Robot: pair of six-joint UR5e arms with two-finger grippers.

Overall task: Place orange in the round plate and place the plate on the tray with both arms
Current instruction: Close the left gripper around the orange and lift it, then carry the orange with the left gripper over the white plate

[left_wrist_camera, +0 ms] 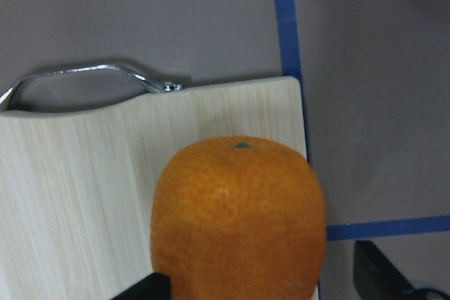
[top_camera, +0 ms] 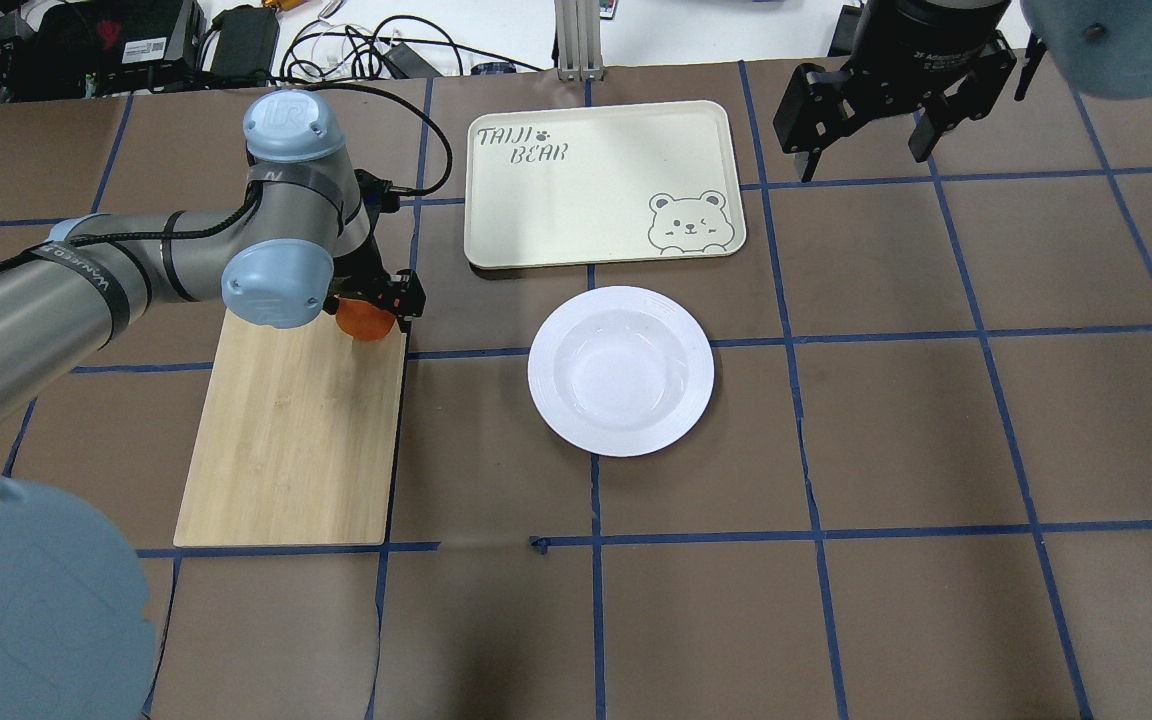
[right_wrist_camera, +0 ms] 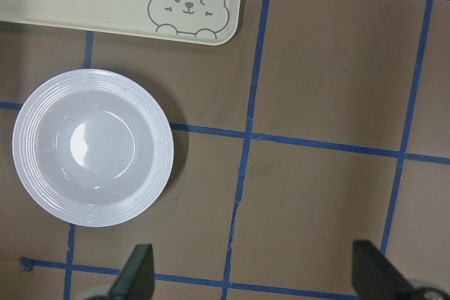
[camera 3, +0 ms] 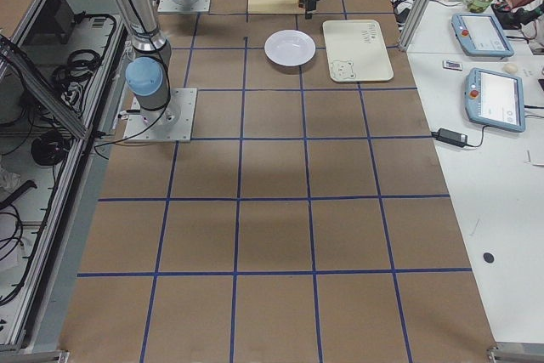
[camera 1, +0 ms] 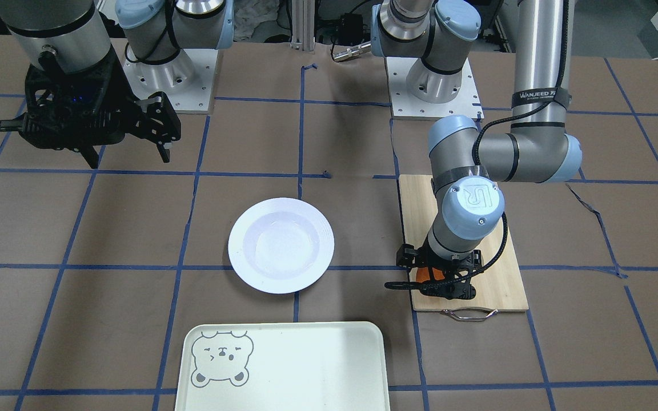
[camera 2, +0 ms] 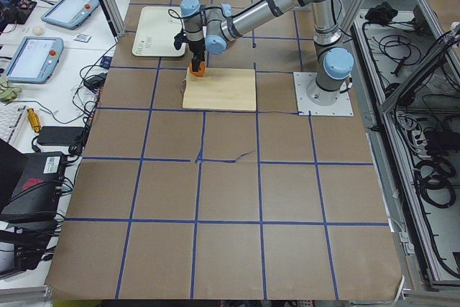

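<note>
The orange [left_wrist_camera: 239, 216] rests on a wooden cutting board [left_wrist_camera: 70, 187], close to its handle end. My left gripper [camera 1: 429, 285] is down over the orange [top_camera: 366, 322], one finger on each side. It is open: one finger touches the fruit and the other stands a little off it. The white round plate [top_camera: 621, 370] lies empty at the table's middle. The cream tray [top_camera: 586, 180] with the bear drawing lies just beyond it. My right gripper [top_camera: 864, 160] hangs open and empty, high above the table to the right of the tray.
The cutting board [top_camera: 296, 440] lies left of the plate, its metal handle [camera 1: 469, 314] facing the operators' side. Brown table covering with blue tape lines spreads around. Tablets and cables [camera 2: 43, 48] sit on a side bench.
</note>
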